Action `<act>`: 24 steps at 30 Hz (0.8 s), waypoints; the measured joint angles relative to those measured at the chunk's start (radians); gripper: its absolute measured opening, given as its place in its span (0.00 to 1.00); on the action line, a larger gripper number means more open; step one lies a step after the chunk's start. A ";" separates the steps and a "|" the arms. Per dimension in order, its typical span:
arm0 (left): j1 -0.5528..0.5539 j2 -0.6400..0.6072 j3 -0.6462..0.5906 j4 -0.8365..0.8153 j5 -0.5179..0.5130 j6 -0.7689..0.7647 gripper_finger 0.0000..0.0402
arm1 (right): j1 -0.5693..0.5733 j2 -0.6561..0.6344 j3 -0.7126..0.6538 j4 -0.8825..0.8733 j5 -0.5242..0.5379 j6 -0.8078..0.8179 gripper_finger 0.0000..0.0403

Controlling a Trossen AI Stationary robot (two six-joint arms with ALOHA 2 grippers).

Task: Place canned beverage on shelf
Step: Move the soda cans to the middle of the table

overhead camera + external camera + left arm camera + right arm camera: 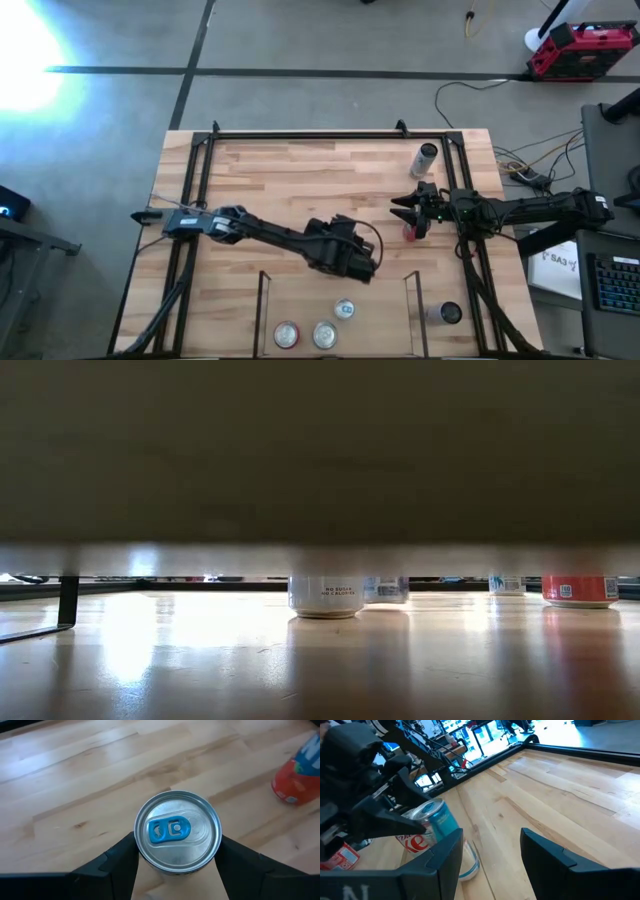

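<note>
A silver canned beverage with a blue tab (177, 831) sits between the fingers of my left gripper (357, 265), which is shut on it near the table's middle, just beyond the shelf. From the right wrist view it is a teal can (439, 821), tilted. The shelf (262, 305) is the bay between two thin black rails at the near edge; three cans (323, 334) stand on its wood floor. My right gripper (404, 208) waits at the right side, its fingers (445, 852) apart with nothing between them. My left gripper pinches the can's side wall just under the top rim (145, 865), one finger (117, 862) on each opposite side. The fingers come slanting down from the table's left. The can tilts in the hold with its top toward the wrist, seemingly clear of the table.
A red can (410, 232) stands under my right gripper, also seen as the red can (299, 779). Another can (427, 158) is at the far right, and one (445, 314) stands outside the shelf's right rail. A large black frame (300, 133) rings the tabletop.
</note>
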 joint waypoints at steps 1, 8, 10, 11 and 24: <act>0.002 0.000 -0.008 0.004 0.000 -0.003 0.54 | 0.000 0.000 0.000 0.000 0.000 0.000 0.45; 0.008 0.000 -0.052 0.041 -0.029 -0.016 0.54 | 0.000 0.000 0.000 0.000 0.000 0.000 0.45; 0.008 0.000 -0.045 0.033 -0.033 -0.018 0.55 | 0.000 0.000 0.000 0.000 0.000 0.000 0.45; 0.009 0.000 -0.038 0.024 -0.032 -0.019 0.56 | 0.000 0.000 0.000 0.000 0.000 0.000 0.45; 0.005 -0.008 0.031 -0.043 0.008 -0.018 0.87 | 0.000 0.000 0.000 0.000 0.000 0.000 0.45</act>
